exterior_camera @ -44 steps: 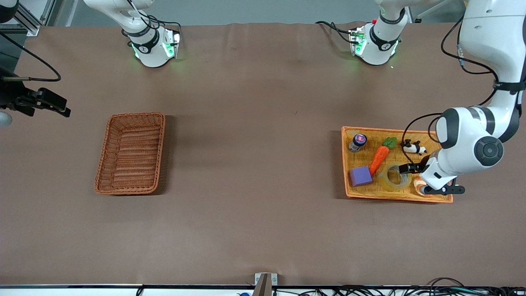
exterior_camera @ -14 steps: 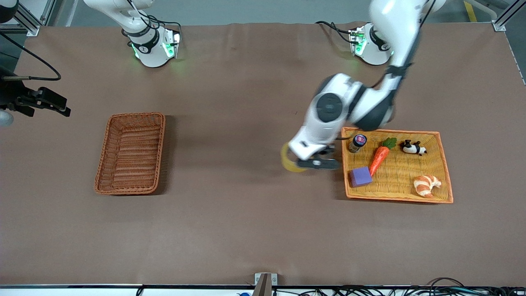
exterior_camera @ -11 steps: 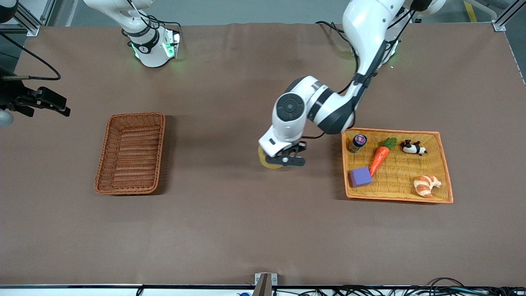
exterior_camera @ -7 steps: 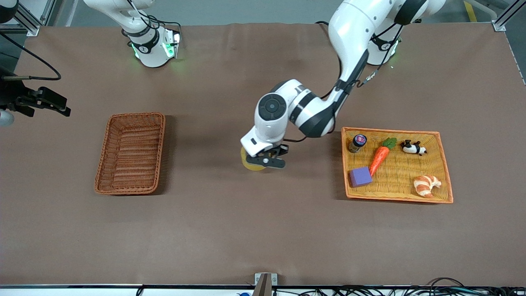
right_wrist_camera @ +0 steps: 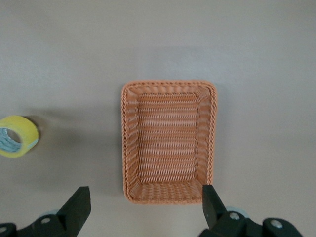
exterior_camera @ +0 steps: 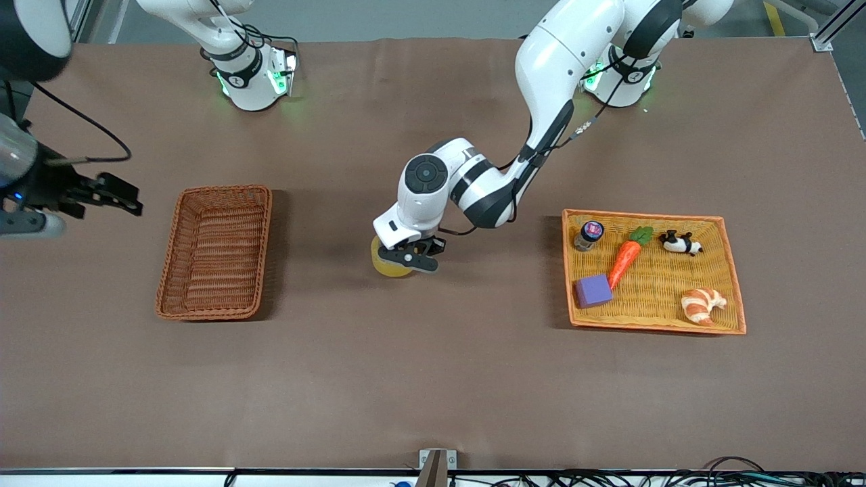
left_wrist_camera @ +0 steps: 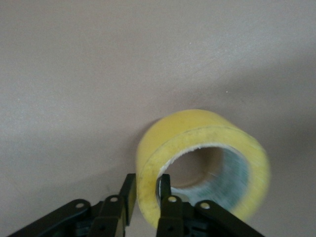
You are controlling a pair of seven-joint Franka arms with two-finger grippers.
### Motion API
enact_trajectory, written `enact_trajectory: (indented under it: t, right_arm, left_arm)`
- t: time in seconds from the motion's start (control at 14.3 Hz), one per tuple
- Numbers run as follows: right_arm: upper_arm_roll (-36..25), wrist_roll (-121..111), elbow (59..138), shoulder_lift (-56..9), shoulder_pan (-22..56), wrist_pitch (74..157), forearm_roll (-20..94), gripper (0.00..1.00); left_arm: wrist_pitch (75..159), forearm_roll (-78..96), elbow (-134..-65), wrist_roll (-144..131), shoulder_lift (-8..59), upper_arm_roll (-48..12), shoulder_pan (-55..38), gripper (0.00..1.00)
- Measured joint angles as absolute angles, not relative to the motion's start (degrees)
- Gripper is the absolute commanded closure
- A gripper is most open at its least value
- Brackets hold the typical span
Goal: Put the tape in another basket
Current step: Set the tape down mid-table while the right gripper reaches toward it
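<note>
One tape (left_wrist_camera: 202,158) — wall pinched between left tool (left_wrist_camera: 146,192) fingers | right tool (right_wrist_camera: 143,210) — spread wide

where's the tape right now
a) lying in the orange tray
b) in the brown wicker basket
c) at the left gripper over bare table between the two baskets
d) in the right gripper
c: the tape sits at the left gripper, one finger inside its ring, over bare table between the brown wicker basket and the orange tray.
</note>
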State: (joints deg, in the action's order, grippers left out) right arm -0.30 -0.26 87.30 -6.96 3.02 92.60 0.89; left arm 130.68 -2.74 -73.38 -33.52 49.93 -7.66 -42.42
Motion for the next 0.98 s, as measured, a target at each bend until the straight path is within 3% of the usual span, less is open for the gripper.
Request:
enact_trajectory:
  t: [0.07, 0.28, 0.56, 0.98]
  right_arm:
    - [0.6, -0.1, 87.4, -8.0, 3.2, 93.9, 0.9, 0.0]
    - [4.0, 2.5, 87.6, -11.3, 3.5, 97.4, 0.9, 0.0]
    - [9.0, 8.0, 87.7, -15.3, 4.3, 101.5, 0.9, 0.0]
    - [18.2, 21.5, 90.1, -23.7, 8.1, 114.1, -1.9, 0.0]
  left_arm:
    - [130.7, -2.7, -73.0, -33.1, 49.9, -7.6, -42.3, 0.0]
    - [129.8, -2.8, -72.3, -32.6, 48.9, -7.5, -41.5, 0.0]
    - [120.1, -2.8, -74.8, -30.1, 42.8, -7.4, -39.8, 0.0]
    - [117.6, -3.0, -94.1, -25.2, 20.3, -7.2, -31.6, 0.0]
